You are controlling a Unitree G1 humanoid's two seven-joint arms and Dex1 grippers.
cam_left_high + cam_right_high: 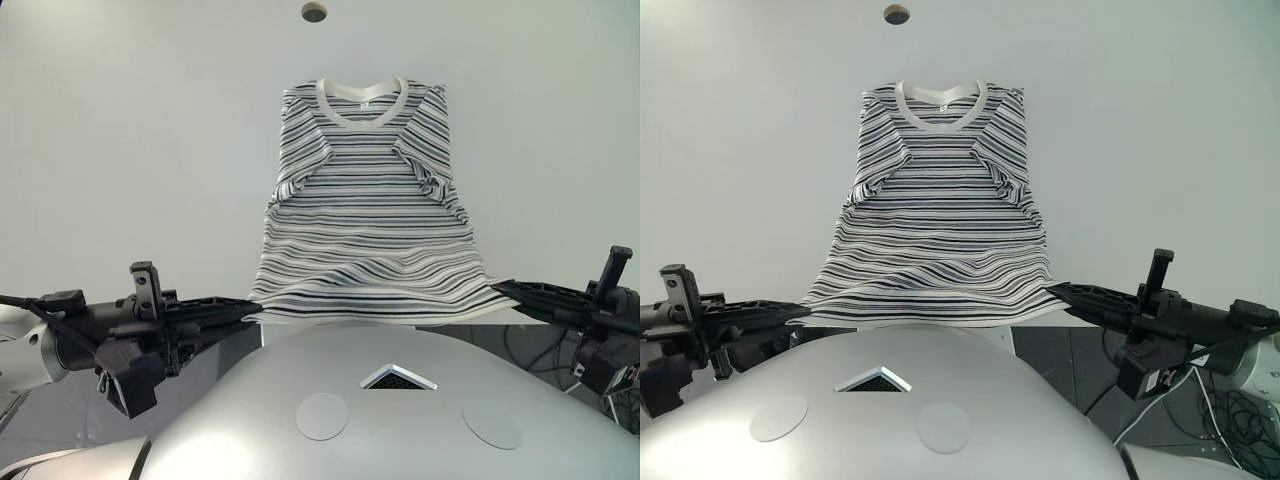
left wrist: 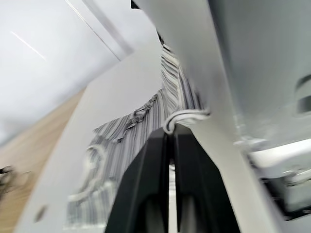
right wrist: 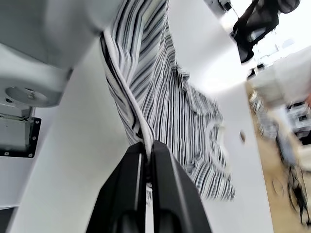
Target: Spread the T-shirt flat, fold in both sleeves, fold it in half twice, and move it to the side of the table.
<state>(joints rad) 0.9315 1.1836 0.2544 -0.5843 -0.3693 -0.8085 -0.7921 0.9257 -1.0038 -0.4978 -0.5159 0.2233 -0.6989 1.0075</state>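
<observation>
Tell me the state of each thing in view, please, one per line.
T-shirt: lying on the table, sleeves folded in, not yet halved.
Left gripper: shut on the T-shirt's hem corner.
Right gripper: shut on the other hem corner.

Black-and-white striped T-shirt, cream collar, white table, possibly grey hole

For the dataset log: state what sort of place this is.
Probably a lab or test room: plain white table, one striped T-shirt on it, loose cables on the floor beside.
</observation>
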